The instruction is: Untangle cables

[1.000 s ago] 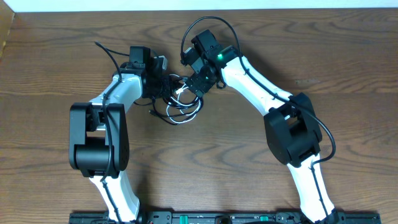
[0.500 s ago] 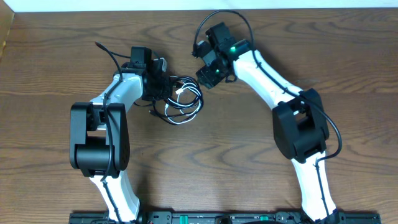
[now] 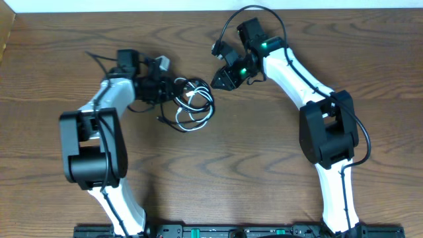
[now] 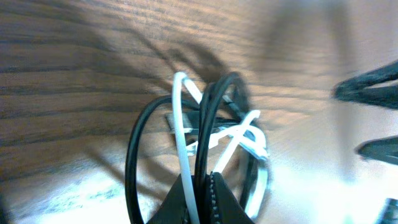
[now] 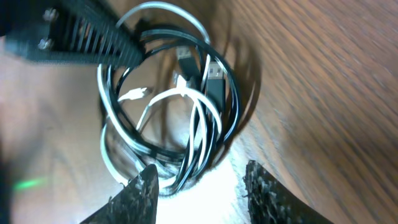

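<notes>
The cables lie as one tangled coil on the wooden table: a black cable [image 3: 177, 123] looped together with a thinner white cable [image 3: 206, 98]. My left gripper [image 3: 173, 91] is at the coil's left edge, shut on a white strand [image 4: 181, 124] and a black strand [image 4: 205, 130] side by side. The left wrist view shows more black loop [image 4: 133, 155] hanging to the left of the jaws. My right gripper [image 3: 217, 80] hovers open just right of the coil. From the right wrist, the coil [image 5: 168, 93] with its small plugs [image 5: 214, 78] lies beyond the parted fingertips [image 5: 144, 183], which hold nothing.
The wooden table [image 3: 264, 165] carries only the coil and both arms. A thick black wire [image 3: 248, 13] arcs over the right arm's wrist. The left gripper's finger [image 5: 81, 34] crosses the top left of the right wrist view.
My left gripper has shut on the coil's left side and risen slightly. The right gripper has backed off up and to the right, its jaws narrowing.
</notes>
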Controlling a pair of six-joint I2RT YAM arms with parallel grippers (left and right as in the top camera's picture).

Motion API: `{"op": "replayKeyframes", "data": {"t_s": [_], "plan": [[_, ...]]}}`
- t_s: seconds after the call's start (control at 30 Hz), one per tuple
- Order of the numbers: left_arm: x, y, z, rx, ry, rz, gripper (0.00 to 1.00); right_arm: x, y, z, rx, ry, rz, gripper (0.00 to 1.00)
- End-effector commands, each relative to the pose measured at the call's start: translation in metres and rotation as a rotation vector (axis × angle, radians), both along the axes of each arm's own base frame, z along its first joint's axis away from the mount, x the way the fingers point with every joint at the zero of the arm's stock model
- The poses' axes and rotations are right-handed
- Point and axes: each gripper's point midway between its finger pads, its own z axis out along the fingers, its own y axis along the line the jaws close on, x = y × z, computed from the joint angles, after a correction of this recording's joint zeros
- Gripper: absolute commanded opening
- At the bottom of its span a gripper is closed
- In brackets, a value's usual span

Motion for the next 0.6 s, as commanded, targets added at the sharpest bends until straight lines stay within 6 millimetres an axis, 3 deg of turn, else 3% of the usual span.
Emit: {"op": "replayKeyframes", "data": {"t_s": [0.0,0.2,0.37,0.57], "plan": [[-0.001,-0.003,0.027,-0.179,-0.035,-0.038,0.08,-0.014,0.012,0.017,0.140,0.031,0.084,0.40],[-0.004,-0.009,0.030,-0.186,-0.078,-0.094,0.08,-0.019,0.019,0.012,0.121,0.033,0.096,0.33],[-0.002,-0.002,0.006,-0.024,-0.044,-0.065,0.07,-0.021,0.021,0.000,0.041,0.012,0.087,0.36],[-0.004,-0.015,-0.002,0.043,-0.041,-0.092,0.07,-0.023,0.023,-0.017,-0.096,-0.036,0.076,0.34]]}}
